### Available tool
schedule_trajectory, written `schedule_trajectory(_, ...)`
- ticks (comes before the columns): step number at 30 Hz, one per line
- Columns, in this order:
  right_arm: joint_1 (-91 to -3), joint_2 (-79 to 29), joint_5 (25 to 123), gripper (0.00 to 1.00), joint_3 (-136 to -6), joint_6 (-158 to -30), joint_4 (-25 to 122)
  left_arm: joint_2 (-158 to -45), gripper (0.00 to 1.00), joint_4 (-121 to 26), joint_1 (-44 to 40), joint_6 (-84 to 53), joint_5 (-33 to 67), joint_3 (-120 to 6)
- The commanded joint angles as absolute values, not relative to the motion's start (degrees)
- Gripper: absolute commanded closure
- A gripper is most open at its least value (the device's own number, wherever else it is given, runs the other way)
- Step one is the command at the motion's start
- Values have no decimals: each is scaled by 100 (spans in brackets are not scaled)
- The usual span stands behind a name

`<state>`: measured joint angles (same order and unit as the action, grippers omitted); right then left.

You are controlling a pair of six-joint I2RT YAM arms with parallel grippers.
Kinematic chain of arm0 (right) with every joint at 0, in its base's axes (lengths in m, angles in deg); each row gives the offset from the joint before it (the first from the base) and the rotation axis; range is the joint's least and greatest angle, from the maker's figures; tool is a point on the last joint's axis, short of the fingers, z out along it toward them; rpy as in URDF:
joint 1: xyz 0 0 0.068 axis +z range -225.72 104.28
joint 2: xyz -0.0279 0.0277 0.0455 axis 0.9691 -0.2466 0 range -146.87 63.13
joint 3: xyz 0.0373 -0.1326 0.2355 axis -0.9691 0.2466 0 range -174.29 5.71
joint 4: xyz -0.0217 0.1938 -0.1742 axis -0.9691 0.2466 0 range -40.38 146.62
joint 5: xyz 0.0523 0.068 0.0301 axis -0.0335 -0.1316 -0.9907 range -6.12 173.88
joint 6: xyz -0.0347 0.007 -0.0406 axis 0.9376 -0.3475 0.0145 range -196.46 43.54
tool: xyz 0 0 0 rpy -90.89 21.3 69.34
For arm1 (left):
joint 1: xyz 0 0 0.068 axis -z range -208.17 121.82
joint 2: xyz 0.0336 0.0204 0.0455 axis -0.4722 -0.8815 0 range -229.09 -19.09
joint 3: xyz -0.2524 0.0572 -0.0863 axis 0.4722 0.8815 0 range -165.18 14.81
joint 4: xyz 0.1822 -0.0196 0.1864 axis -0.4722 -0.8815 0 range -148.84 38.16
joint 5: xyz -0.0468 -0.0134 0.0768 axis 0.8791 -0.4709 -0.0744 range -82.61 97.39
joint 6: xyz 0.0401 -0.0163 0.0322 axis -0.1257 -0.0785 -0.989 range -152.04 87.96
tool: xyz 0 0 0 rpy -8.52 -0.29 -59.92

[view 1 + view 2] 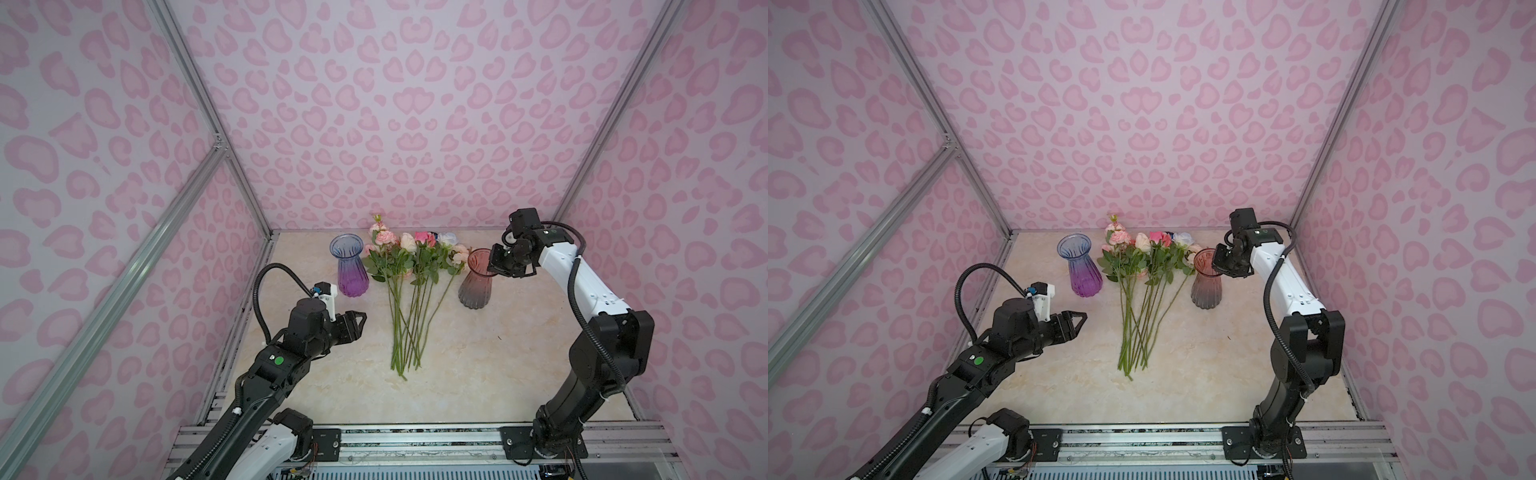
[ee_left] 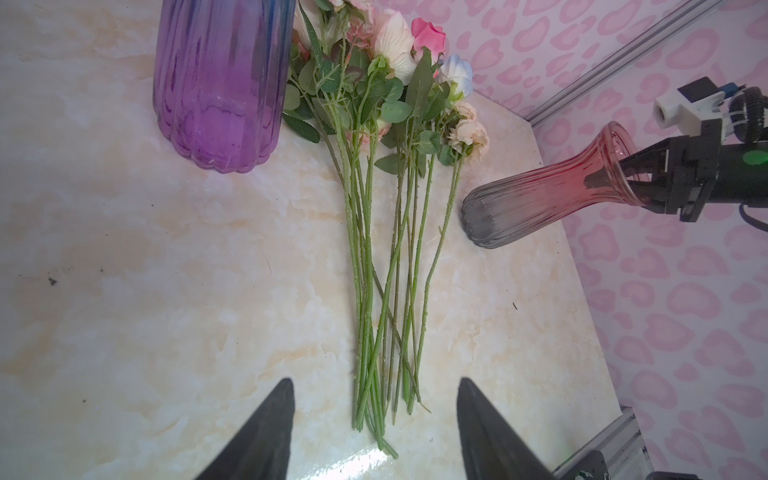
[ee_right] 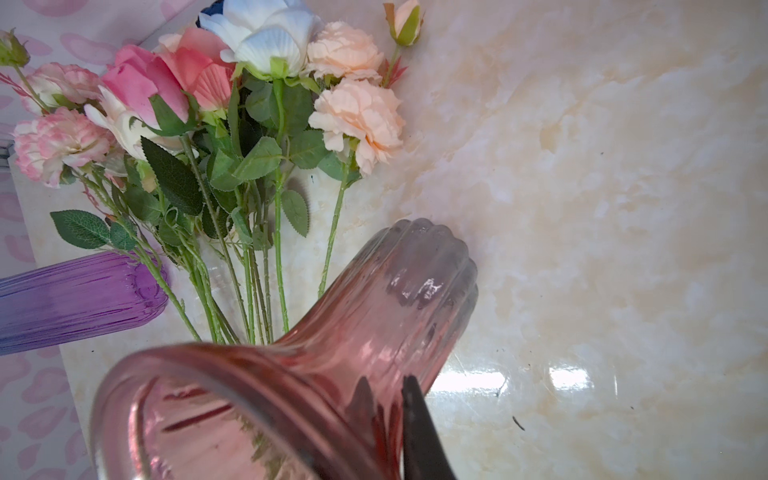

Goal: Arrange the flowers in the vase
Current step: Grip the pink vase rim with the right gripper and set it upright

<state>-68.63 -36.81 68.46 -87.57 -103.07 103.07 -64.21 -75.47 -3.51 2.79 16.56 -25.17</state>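
Both were seen: left gripper (image 1: 360, 325) held apart left of the flowers (image 1: 419, 266), right gripper (image 1: 494, 266) clamped on the pink vase (image 1: 473, 291) rim.

The flowers (image 1: 419, 266), pink, peach, cream and white roses on long green stems, lie bunched flat on the surface (image 1: 478, 365), blooms far, between an upright blue-to-purple vase (image 1: 352, 270) on the left and a pink-to-grey vase (image 1: 473, 286) on the right.

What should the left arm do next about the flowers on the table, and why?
The long-stemmed artificial roses lie on the marble-look table, stem ends ahead of the open left pincer, and the right pincer pinches the rim of the pink-to-grey ribbed glass vase. So probably lower the left pincer and close on one stem.
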Motion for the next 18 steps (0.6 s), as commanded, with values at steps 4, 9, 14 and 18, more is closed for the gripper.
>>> schedule_trajectory(4, -6959, -3481, 6771, 100, -8534, -10200, 10158, -6443, 37, -7298, -357, 215, 1782, -2572)
schedule_trajectory(9, -7068, -3253, 6634, 100, -8427, -10055, 10251, -6572, 36, -7124, -352, 259, 1861, -2559)
schedule_trajectory(14, -7123, -3046, 6365, 100, -8164, -10034, 10243, -6778, 36, -7076, -337, 259, 1969, -2641)
schedule_trajectory(18, -7176, -2835, 6158, 100, -8000, -10039, 10307, -6839, 36, -7025, -313, 269, 1980, -2633)
